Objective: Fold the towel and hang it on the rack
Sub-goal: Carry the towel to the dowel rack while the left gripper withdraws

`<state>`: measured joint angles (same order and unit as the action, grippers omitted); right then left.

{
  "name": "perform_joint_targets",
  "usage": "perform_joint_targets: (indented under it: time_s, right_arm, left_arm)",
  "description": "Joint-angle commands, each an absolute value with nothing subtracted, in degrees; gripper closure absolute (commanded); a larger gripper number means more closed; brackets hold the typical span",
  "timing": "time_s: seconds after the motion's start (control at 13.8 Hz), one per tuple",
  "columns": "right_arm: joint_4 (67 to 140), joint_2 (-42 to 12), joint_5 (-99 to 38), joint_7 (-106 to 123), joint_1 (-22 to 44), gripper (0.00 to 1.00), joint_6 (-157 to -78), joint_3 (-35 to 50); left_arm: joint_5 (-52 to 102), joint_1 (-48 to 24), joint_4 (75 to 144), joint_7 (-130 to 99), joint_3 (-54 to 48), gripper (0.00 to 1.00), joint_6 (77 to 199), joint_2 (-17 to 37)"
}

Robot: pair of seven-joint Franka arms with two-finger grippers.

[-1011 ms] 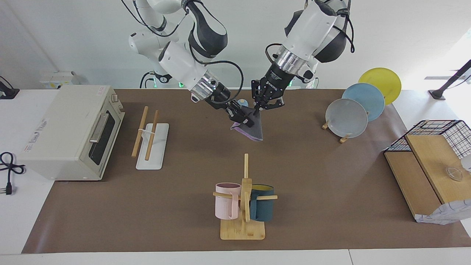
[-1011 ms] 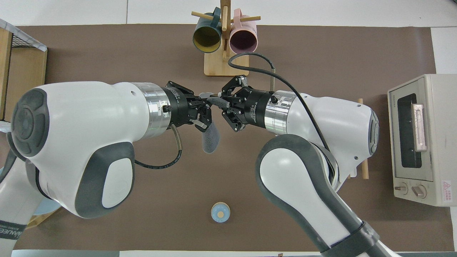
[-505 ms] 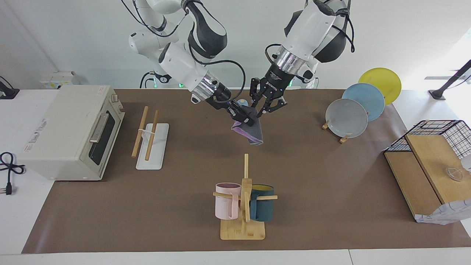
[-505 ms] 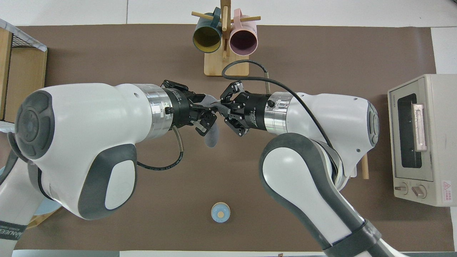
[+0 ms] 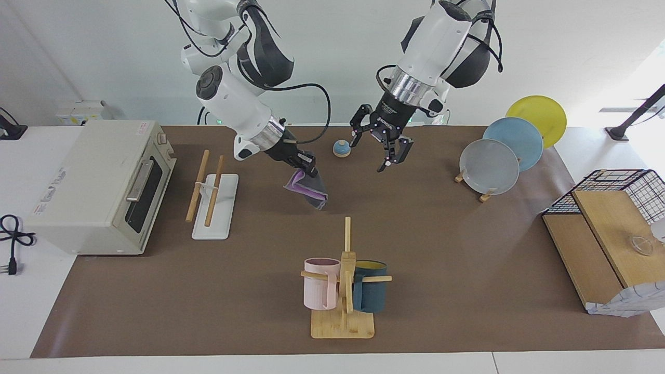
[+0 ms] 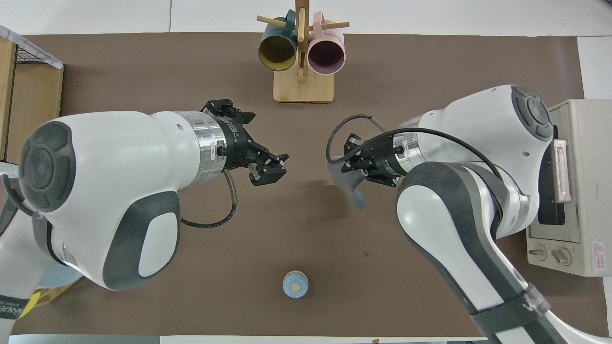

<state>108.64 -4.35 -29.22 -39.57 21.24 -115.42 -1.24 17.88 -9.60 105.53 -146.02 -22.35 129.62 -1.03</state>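
We see a long table covered by a brown mat (image 5: 441, 234), with white tabletop showing along its edges and a plain white wall rising at the robots' end. The right gripper (image 5: 307, 167) hangs in the air over the mat, clenched on the top of the towel (image 5: 307, 189), which droops from it in a bunched fold, purple inside and dark grey outside, clear of the surface. From above the towel (image 6: 351, 184) shows only as a grey lump under that wrist. The left gripper (image 5: 390, 155) is also raised over the mat, its fingers spread apart and holding nothing, well apart from the towel.

The rack (image 5: 210, 195) stands on the mat toward the right arm's end of the table, beside a white toaster oven (image 5: 98, 187), its two rods bare. A mug tree (image 5: 343, 291) with a pink and a dark teal mug stands farther from the robots. A small blue knob-shaped thing (image 5: 341, 148) sits near the robots. At the left arm's end we find a stand of plates (image 5: 501, 150) and a wooden board (image 5: 597, 249) under a wire basket (image 5: 631, 189).
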Motion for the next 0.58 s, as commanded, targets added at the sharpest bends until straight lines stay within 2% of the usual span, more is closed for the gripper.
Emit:
perform_joint_targets:
  time_s: [0.0,0.29,0.51]
  right_arm:
    - [109.68,-2.38,-20.60,-35.35,18.91,1.00,-109.88,-0.79]
    - [114.24,-0.09,-13.47,-22.44,11.70,1.00,-107.32,-0.79]
    - [114.88,0.35,-1.99,-18.03,9.67,1.00,-106.62,-0.70]
  left_arm:
    - [17.49,-6.25,108.19,-136.70,-22.06,0.00,129.20,-3.43]
    - [17.49,-1.15,108.19,-116.87,-21.89,0.00,125.52,-3.43]
    - [17.49,3.32,108.11,-101.13,-21.88,0.00,123.31,-3.60]
